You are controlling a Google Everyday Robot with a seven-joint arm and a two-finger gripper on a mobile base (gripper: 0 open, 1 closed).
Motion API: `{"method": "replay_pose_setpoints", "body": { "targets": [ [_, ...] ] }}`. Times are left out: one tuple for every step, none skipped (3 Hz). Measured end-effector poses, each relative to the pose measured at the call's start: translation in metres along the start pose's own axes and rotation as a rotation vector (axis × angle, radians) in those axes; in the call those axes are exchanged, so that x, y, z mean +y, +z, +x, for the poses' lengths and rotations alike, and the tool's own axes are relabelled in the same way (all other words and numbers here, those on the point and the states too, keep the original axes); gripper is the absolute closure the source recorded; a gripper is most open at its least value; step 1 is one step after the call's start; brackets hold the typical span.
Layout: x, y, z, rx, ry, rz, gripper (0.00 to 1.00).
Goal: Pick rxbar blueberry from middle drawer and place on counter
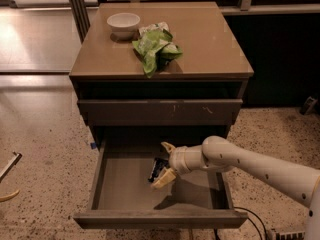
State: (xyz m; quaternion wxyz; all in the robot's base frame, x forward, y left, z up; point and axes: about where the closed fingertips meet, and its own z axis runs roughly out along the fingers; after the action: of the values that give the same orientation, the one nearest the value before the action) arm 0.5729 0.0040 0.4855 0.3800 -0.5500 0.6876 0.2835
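Note:
The rxbar blueberry (157,169), a small dark bar, lies on the bottom of the pulled-out middle drawer (125,184). My gripper (165,163) reaches into the drawer from the right on a white arm. It is open, with one pale fingertip (167,146) behind the bar and the other (163,179) in front, at the bar's right end. I cannot tell whether a finger touches the bar. The tan counter (210,39) tops the cabinet above.
A white bowl (123,23) and bright green snack bags (156,46) sit on the counter's back left and middle. A shut, scuffed-front drawer (160,112) is above the open one. Speckled floor surrounds the cabinet, with cables (255,224) at lower right.

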Motion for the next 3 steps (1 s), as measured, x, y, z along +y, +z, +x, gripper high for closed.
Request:
{"method": "replay_pose_setpoints", "body": {
  "targets": [
    [0.0, 0.0, 0.0, 0.0, 0.0, 0.0, 0.0],
    [-0.004, 0.003, 0.005, 0.024, -0.012, 0.034, 0.0],
    [-0.018, 0.015, 0.021, 0.066, -0.024, 0.072, 0.0]
  ]
}}
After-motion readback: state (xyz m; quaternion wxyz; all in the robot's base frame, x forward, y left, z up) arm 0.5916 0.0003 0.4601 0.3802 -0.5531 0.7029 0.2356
